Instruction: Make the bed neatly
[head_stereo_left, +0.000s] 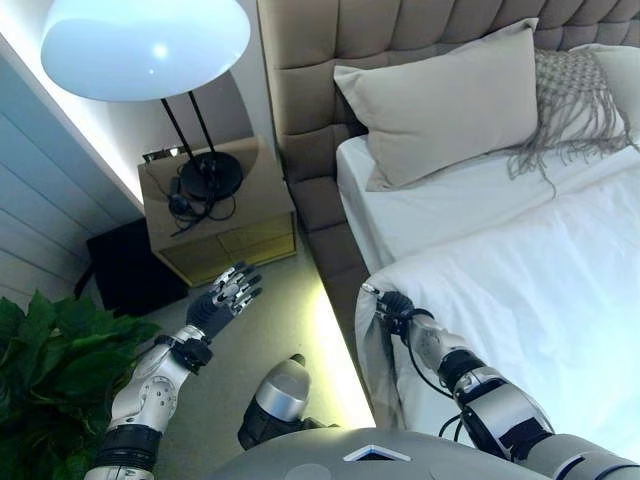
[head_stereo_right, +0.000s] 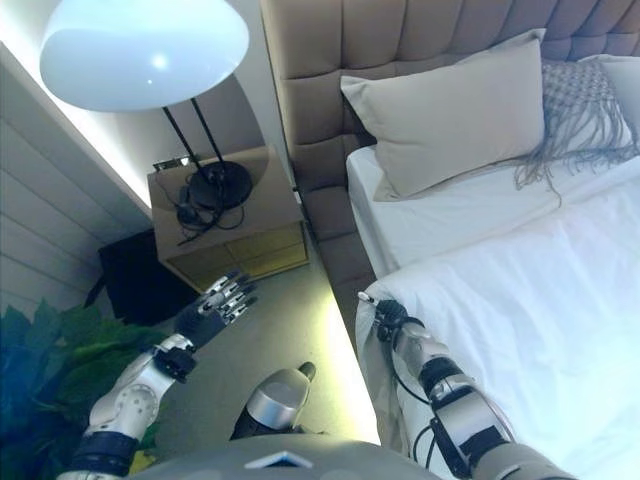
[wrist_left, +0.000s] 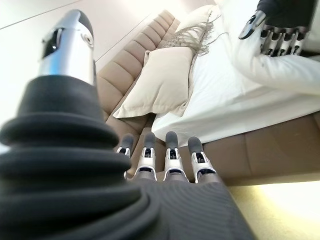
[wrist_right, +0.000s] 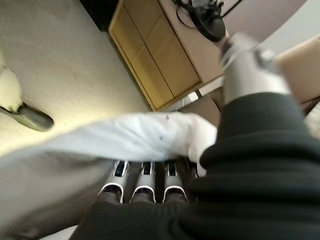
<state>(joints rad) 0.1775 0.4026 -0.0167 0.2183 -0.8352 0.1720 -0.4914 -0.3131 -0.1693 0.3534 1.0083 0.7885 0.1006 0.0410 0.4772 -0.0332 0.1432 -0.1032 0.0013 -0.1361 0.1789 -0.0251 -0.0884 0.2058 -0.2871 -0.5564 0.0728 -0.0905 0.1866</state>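
The right robot hand grips the corner of the white duvet at the bed's near edge, fingers curled into the cloth. The left robot hand hangs over the floor beside the bed, fingers straight and holding nothing. Two pillows lean on the headboard. A lamp stands on the nightstand.
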